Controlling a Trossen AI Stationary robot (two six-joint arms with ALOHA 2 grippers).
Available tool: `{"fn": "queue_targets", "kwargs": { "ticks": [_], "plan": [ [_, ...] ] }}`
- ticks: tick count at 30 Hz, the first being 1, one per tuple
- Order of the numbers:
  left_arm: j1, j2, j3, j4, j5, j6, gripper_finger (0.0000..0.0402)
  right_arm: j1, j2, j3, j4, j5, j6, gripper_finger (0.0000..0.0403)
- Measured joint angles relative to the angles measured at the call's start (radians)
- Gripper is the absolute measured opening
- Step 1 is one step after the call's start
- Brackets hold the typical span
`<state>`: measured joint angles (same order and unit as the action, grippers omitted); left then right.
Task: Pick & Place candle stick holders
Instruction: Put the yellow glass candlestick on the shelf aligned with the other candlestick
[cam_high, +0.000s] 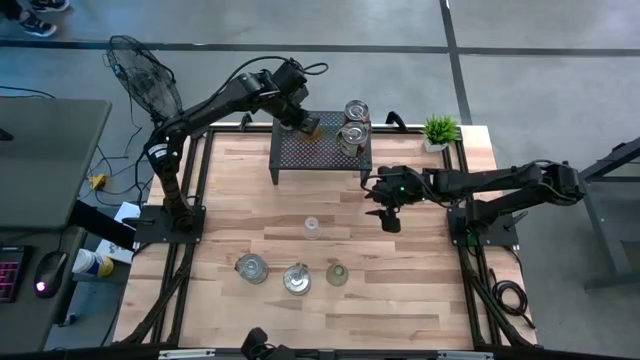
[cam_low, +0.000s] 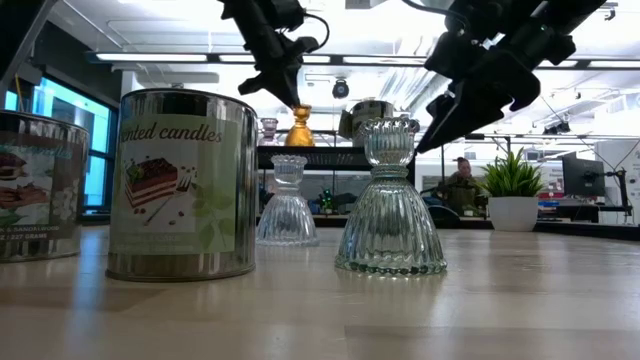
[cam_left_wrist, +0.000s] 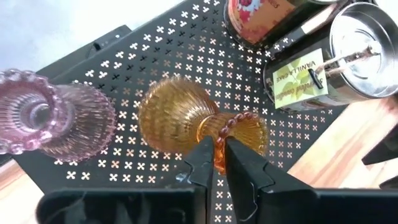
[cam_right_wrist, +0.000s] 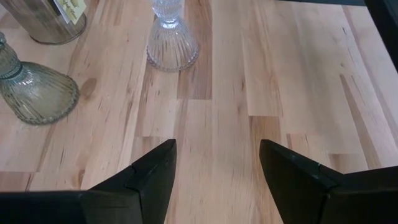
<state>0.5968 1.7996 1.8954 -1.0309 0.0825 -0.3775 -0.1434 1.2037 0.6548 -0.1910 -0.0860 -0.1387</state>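
My left gripper (cam_left_wrist: 216, 163) is pinched on the rim of the amber holder (cam_left_wrist: 186, 121), upright on the black mesh rack (cam_high: 300, 155) at 12 o'clock. My right gripper (cam_right_wrist: 214, 171) hangs spread and empty; the clear holder (cam_right_wrist: 172, 37) lies ahead, nearer it.

1. The floor (cam_high: 540, 90) around the tabletop is grey, with dark lines crossing it.
2. A fan (cam_high: 140, 70) with a wire cage stands on the floor near the far left corner of the wooden tabletop (cam_high: 330, 310).
3. A grey desk (cam_high: 50, 150) stands on the left, and a mouse (cam_high: 50, 272) lies beside it.
4. In the low view, long ceiling lights (cam_low: 170, 57) shine above, and a blue-lit window (cam_low: 60, 120) is on the left.
5. A person (cam_low: 460, 178) sits far behind, near a monitor (cam_low: 580, 177).
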Motion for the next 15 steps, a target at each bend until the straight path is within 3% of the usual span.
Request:
{"fn": "queue_targets", "kwargs": {
  "ticks": [15],
  "plan": [
    [0.000, 0.004, 0.000, 0.044, -0.042, 0.010, 0.0081, 0.000, 0.000, 0.000, -0.012, 0.000, 0.000, 0.0224]
  ]
}}
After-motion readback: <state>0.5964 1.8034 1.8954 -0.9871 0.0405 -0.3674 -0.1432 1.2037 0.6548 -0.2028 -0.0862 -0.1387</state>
